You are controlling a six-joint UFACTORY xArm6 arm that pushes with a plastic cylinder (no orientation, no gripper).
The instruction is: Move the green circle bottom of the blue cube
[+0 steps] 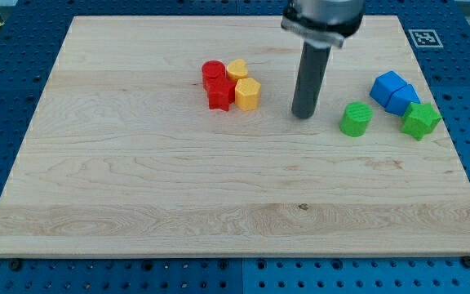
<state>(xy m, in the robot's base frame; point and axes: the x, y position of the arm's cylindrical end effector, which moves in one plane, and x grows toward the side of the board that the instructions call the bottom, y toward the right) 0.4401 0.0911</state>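
Observation:
The green circle [356,118] is a short green cylinder on the wooden board, right of centre. The blue cube [387,86] stands up and to the right of it, touching a second blue block [404,100]. My tip [303,114] rests on the board just left of the green circle, with a small gap between them. The dark rod comes down from the view's top.
A green star [420,120] lies right of the green circle, below the blue blocks. A red circle [213,71], red star [219,94], yellow block [237,69] and yellow hexagon [247,94] cluster left of my tip. The board's right edge [455,147] is near.

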